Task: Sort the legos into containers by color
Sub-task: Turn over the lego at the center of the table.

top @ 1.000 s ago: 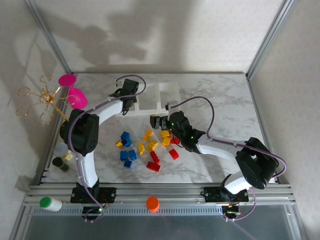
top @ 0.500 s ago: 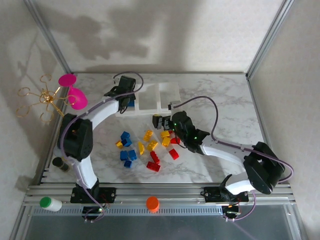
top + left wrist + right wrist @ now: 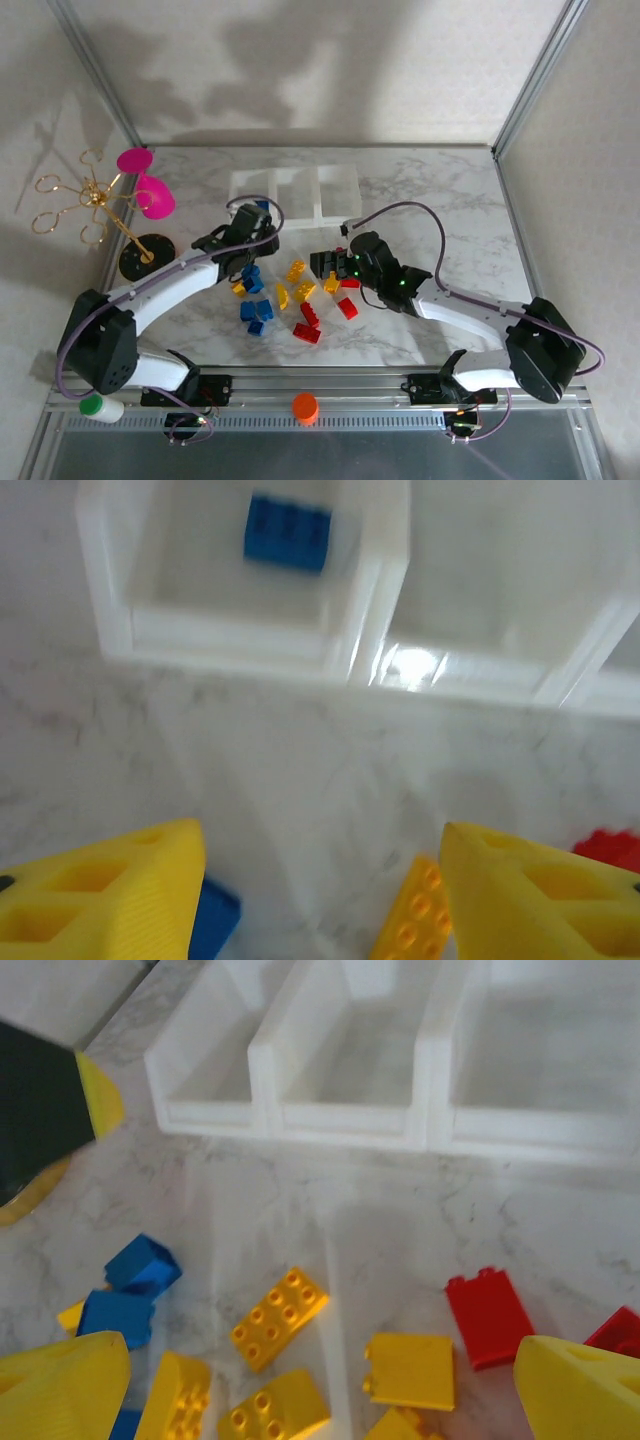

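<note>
Left end effector (image 3: 262, 240): over the table (image 3: 430, 190), just near of the left bin. In its wrist view the two yellow fingers (image 3: 110, 890) stand apart with bare marble between them. Open, holding nothing.

Right end effector (image 3: 322, 265): over the right edge of the pile. In its wrist view the fingers (image 3: 60, 1385) sit at the two bottom corners, spread wide, with yellow bricks (image 3: 280, 1317) on the table below the gap. Open, empty.

Bins (image 3: 318, 195): three in a row at the far middle of the table. The left one holds one blue brick (image 3: 262, 207), lying toward its near right in the left wrist view (image 3: 288, 532). I see nothing in the middle and right bins from the right wrist (image 3: 432, 1070).

Legos (image 3: 290, 295): loose on the table between the two arms, well near of the bins.
- blue cluster (image 3: 255, 300) on the left
- yellow (image 3: 300, 285) in the middle and under the right end effector
- red (image 3: 315, 320) at the near right

The right wrist view shows a flat red piece (image 3: 487, 1315) lying on its side just right of a square yellow one (image 3: 410, 1370), and two blue bricks (image 3: 143, 1265) at the left.

Off to the sides: pink cups (image 3: 145, 185) on a gold stand at far left; orange cap (image 3: 305, 406) on the near rail.
</note>
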Action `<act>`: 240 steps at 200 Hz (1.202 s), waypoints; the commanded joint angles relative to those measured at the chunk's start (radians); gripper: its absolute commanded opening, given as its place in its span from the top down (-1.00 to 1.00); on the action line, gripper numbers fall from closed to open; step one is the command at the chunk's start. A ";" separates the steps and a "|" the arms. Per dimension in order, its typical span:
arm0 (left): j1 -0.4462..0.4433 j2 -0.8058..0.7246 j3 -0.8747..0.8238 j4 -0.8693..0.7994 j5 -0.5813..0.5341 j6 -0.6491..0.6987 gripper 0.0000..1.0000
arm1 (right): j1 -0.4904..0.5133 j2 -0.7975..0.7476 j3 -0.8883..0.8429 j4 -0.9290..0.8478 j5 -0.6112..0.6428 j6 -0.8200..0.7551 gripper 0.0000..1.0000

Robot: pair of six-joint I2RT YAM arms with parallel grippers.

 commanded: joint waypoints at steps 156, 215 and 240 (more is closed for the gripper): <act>-0.149 -0.122 -0.251 -0.061 -0.026 -0.208 -0.41 | 0.034 -0.084 -0.133 0.024 -0.047 0.168 -0.97; -0.151 -0.044 -0.217 -0.021 -0.014 -0.184 -0.35 | 0.035 -0.095 -0.138 0.033 -0.023 0.186 -0.98; -0.169 -0.031 -0.186 -0.011 -0.022 -0.186 -0.33 | 0.033 -0.114 -0.157 0.035 -0.008 0.196 -0.97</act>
